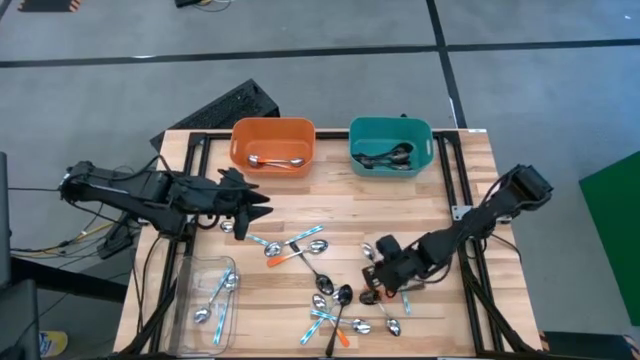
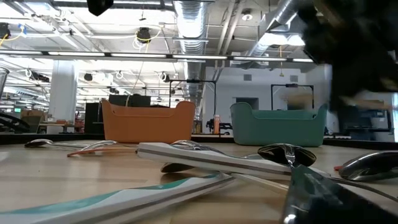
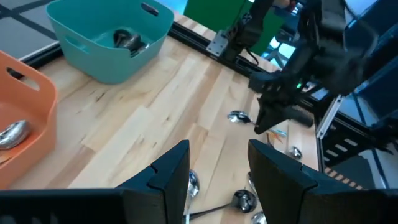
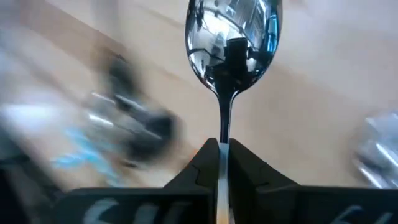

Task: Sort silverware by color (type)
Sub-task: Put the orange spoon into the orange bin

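— Silverware (image 1: 330,300) scattered over the near half of the wooden table (image 1: 330,200) — spoons with orange, light-blue and dark handles, lying crossed and overlapping between the two arms.

— And one spoon (image 4: 234,43) apart from the rest?

— Clamped by the neck in the right gripper (image 4: 221,149), fingers pressed together on the thin metal stem, shiny bowl pointing away from the wrist. Seen from above, right gripper (image 1: 378,285) low over the right side of the scatter.

— Bins?

— Orange bin (image 1: 273,145) at the far edge, holding a couple of spoons; teal bin (image 1: 390,145) just beside it to the right, holding darker ones. Clear tray (image 1: 205,295) at the near left corner, with light-blue-handled spoons inside.

— Left gripper (image 1: 262,205)?

— Hovering above bare wood near the orange bin, fingers (image 3: 171,171) spread apart, gripping nothing.
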`<state>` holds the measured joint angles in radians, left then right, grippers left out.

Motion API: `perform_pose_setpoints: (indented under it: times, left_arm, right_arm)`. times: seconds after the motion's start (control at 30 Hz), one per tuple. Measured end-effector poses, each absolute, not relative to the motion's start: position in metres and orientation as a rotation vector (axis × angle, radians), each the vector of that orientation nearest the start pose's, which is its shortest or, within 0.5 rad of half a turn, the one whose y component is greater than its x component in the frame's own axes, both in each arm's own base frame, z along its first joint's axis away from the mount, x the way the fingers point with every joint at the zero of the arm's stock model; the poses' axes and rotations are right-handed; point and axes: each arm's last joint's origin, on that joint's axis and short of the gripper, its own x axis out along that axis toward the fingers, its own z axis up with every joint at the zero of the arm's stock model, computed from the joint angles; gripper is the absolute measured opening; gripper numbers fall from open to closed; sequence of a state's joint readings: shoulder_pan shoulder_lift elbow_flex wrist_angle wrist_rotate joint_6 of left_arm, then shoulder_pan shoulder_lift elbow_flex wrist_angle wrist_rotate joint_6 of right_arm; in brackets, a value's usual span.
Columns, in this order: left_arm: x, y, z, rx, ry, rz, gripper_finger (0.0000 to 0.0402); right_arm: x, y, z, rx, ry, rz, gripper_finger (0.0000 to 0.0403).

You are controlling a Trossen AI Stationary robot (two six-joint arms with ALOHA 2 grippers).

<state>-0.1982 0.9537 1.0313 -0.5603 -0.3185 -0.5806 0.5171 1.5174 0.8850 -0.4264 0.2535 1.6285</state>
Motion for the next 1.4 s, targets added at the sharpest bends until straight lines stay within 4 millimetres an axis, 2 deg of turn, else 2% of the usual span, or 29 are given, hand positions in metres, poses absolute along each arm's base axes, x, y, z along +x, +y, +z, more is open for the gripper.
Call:
perform_pose_setpoints:
  times: [0.1, 0.3, 0.47, 0.6, 0.73, 0.83, 1.17, 1.4]
  left_arm:
    - [0.195, -0.031, 0.353, -0.403, 0.417, 0.201, 0.0149]
    - [0.215, -0.041, 0.362, -0.347, 0.317, -0.031, 0.0149]
    - [0.233, -0.052, 0.366, -0.122, 0.198, -0.181, 0.0149]
    - [0.241, -0.061, 0.369, 0.056, 0.106, -0.247, 0.0149]
    - [0.250, -0.065, 0.369, 0.176, 0.046, -0.227, 0.0149]
    - [0.255, -0.063, 0.370, 0.177, 0.016, -0.202, 0.0149]
    - [0.257, -0.059, 0.370, 0.113, 0.014, -0.289, 0.0149]
    - [0.272, -0.051, 0.361, 0.086, 0.031, -0.253, 0.0149]
  right_arm:
    - [0.266, 0.130, 0.208, 1.040, 0.709, -0.454, 0.0032]
    - [0.294, 0.125, 0.250, 0.902, 0.451, -0.140, 0.0021]
    - [0.311, 0.120, 0.284, 0.864, 0.268, 0.166, 0.0024]
    - [0.317, 0.113, 0.301, 0.859, 0.229, 0.311, 0.0024]
    - [0.321, 0.107, 0.315, 0.834, 0.237, 0.458, 0.0024]
    - [0.325, 0.103, 0.315, 0.807, 0.239, 0.463, 0.0024]
    - [0.328, 0.096, 0.317, 0.767, 0.241, 0.460, 0.0024]
    - [0.329, 0.090, 0.316, 0.767, 0.250, 0.467, 0.0024]
